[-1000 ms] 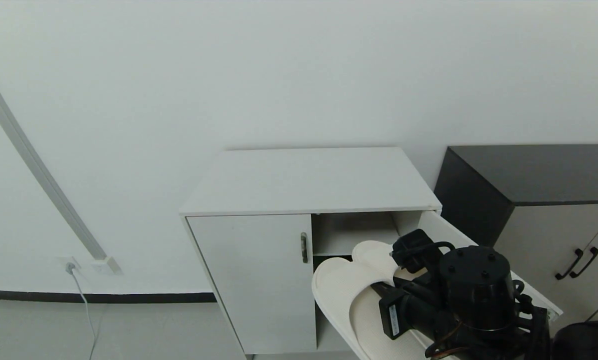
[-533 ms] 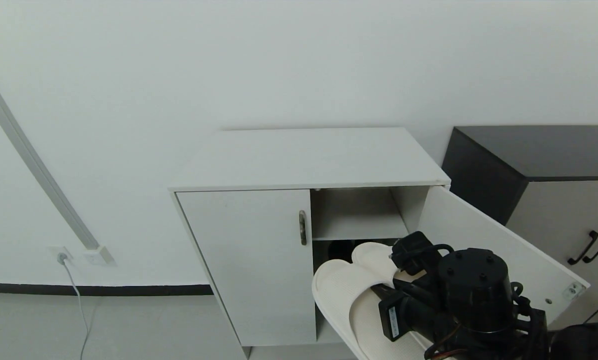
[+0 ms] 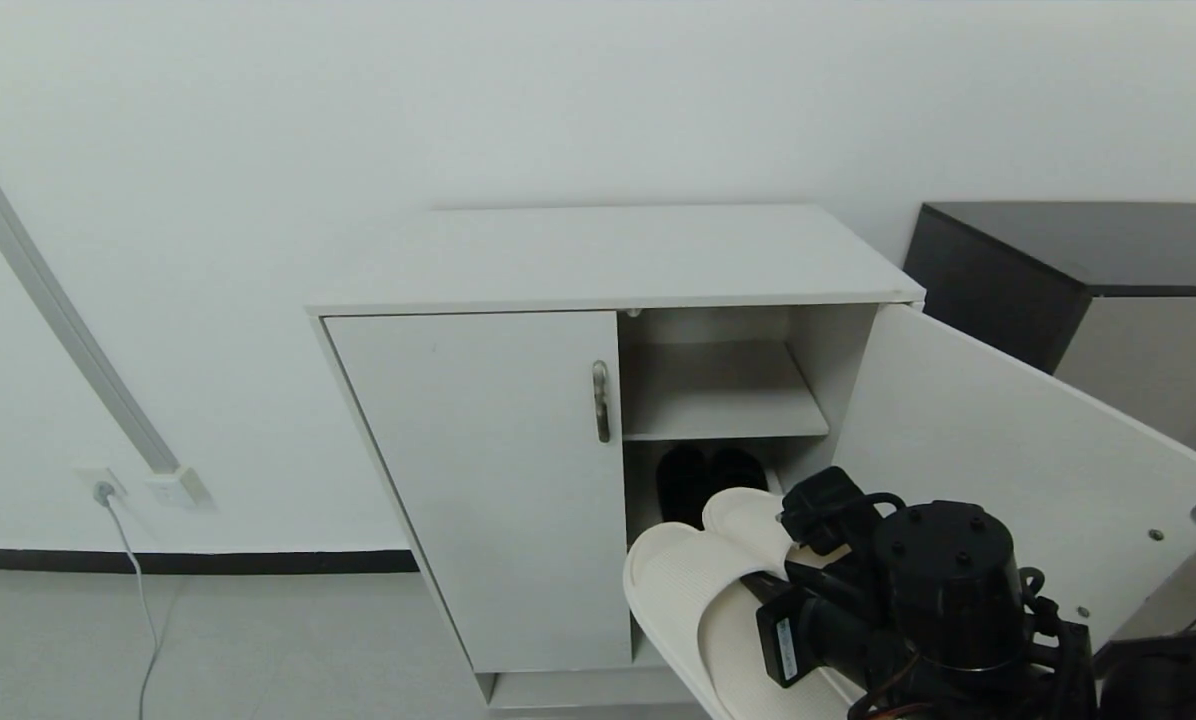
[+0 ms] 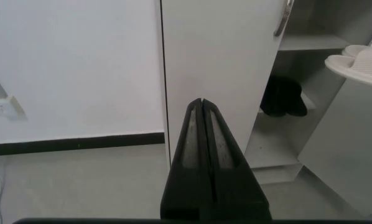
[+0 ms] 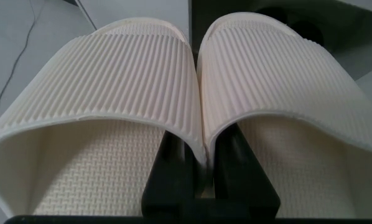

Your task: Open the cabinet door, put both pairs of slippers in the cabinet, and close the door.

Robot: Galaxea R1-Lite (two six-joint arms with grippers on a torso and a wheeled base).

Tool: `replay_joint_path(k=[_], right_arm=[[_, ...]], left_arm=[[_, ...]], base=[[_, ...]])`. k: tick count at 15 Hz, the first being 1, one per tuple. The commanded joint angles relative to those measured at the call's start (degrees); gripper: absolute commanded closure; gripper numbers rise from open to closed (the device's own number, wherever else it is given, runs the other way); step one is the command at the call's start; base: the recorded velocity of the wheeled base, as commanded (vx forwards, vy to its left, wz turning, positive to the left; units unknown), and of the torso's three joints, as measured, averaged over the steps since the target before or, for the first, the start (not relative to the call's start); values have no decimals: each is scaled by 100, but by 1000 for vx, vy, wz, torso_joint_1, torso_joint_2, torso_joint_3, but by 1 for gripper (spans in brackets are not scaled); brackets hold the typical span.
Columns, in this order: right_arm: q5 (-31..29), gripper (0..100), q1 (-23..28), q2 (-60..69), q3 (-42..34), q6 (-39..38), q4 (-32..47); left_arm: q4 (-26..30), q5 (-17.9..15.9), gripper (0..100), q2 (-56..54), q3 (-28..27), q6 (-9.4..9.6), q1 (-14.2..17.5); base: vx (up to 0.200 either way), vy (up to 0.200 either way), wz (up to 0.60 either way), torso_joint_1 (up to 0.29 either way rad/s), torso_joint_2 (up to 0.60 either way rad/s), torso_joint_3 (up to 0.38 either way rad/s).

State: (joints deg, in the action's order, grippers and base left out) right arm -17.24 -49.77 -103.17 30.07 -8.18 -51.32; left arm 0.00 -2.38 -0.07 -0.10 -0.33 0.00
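Looking at a plain wall (image 3: pixel 598 100) with a white cabinet (image 3: pixel 608 260) standing right up against it, and a darker cabinet (image 3: pixel 1068 260) sitting just beside that on the robot's right.

Seeing the white cabinet's right door (image 3: pixel 1008 440) hanging wide open, swung out to the right. Left door (image 3: pixel 478 480) sitting shut.

Spotting a shelf (image 3: pixel 718 400) splitting the open half into an upper and a lower compartment.

Then the cream slippers (image 3: pixel 693 590), hanging in the air just in front of the opening and not inside yet. Lying side by side, touching along their inner edges, toes pointing toward the cabinet.

Finding the black slippers (image 3: pixel 706 478) already sitting in the lower compartment, right under the shelf, side by side near the front.

Right end effector (image 5: pixel 201 174) grasping both cream slippers at once, pinching their inner edges together between its fingers (image 5: pixel 170 168).

Left end effector (image 4: pixel 201 146) clenched on nothing, fingers pressing flat against each other. Hanging low over the floor (image 4: pixel 80 180), well apart from the slippers, pointing at the left door's panel.

Also noticing a small metal handle (image 3: pixel 601 400) running upright along that door's edge, and a wall socket (image 3: pixel 103 490) low down on the left with a cable dangling from it.
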Motion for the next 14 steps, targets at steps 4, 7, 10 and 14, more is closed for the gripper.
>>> replay_joint_path(k=[4,7,10,14], right_arm=[[1,100,-15,-1,-10,1,-9],[1,100,-24,-1,-28,1,-9],[1,100,-32,-1,-37,1,-9],[1,100,-50,-1,-63,1,-9]], left_arm=[[0,0,100,7,1,-2,0],[0,0,100,7,1,-2,0],[0,0,100,7,1,-2,0],[0,0,100,7,1,-2,0]], base=[[0,0,0,-139,470,329],[0,0,0,-106,465,351],[0,0,0,-66,445,372],[0,0,0,-27,411,382]])
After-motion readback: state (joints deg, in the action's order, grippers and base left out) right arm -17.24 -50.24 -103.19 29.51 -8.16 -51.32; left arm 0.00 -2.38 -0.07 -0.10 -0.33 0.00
